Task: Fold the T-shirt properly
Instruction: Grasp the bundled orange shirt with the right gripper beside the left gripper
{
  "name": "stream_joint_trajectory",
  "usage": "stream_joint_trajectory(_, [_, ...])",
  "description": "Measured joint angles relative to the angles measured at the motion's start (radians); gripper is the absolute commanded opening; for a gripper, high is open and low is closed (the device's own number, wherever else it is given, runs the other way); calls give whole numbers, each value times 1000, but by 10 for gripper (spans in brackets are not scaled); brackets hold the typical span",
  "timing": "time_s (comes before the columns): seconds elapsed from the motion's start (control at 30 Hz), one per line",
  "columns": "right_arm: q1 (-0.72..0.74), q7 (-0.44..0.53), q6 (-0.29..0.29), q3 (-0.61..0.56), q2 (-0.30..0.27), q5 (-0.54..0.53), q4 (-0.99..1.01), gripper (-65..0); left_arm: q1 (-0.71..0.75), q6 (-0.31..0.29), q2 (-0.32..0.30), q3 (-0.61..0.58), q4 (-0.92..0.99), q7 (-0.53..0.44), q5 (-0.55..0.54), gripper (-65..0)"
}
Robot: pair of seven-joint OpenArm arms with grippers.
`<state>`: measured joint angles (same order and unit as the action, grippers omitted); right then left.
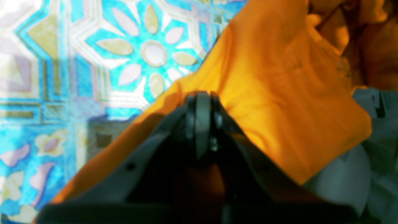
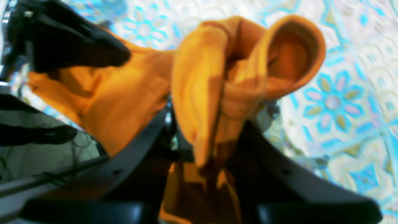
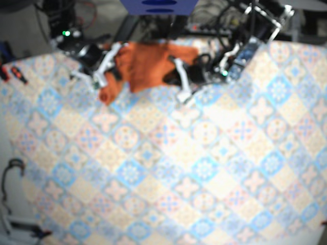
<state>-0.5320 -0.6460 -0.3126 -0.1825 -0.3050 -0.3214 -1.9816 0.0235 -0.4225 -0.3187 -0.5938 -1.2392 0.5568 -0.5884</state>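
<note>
— How far along?
— Early. T-shirt (image 3: 145, 64) bunched, no fold laid; all folding left. My left gripper (image 1: 202, 104) is clenched on its edge, cloth draping beyond. My right gripper (image 2: 210, 137) clamps a wad between its jaws, above the worktop (image 3: 204, 168).
— Count?
— One shirt, two grippers

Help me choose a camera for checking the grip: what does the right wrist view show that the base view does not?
Only the right wrist view shows the right gripper up close, bunched cloth pinched between its fingers, and what looks like an open sleeve curling above. Only the base view shows the whole tablecloth, the right arm and left arm at its far edge, and small red tools at the left; the grip there is too small to judge. Both show the orange shirt and the tile-patterned tablecloth.
</note>
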Motion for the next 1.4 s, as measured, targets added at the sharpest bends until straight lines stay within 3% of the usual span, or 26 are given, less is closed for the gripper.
stream_joint_trajectory(0.2, [2, 79, 0, -103, -48, 0, 0, -557, -4, -20, 0, 3, 29, -16, -18, -650])
stream_joint_trajectory(0.63, [31, 123, -2, -267, -47, 0, 0, -557, -12, -21, 0, 2, 29, -5, -18, -650])
stream_joint_trajectory(0.87, [56, 126, 0, -268, -49, 0, 0, -557, -14, -21, 0, 2, 31, -4, -18, -650])
stream_joint_trajectory(1.03, [95, 120, 3, -280, -7, 0, 0, -558, -15, -21, 0, 1, 31, -1, -18, -650])
stream_joint_trajectory(1.4, [126, 115, 0, -320, -16, 0, 5, -560, -15, -21, 0, 1, 31, 0, -18, -650])
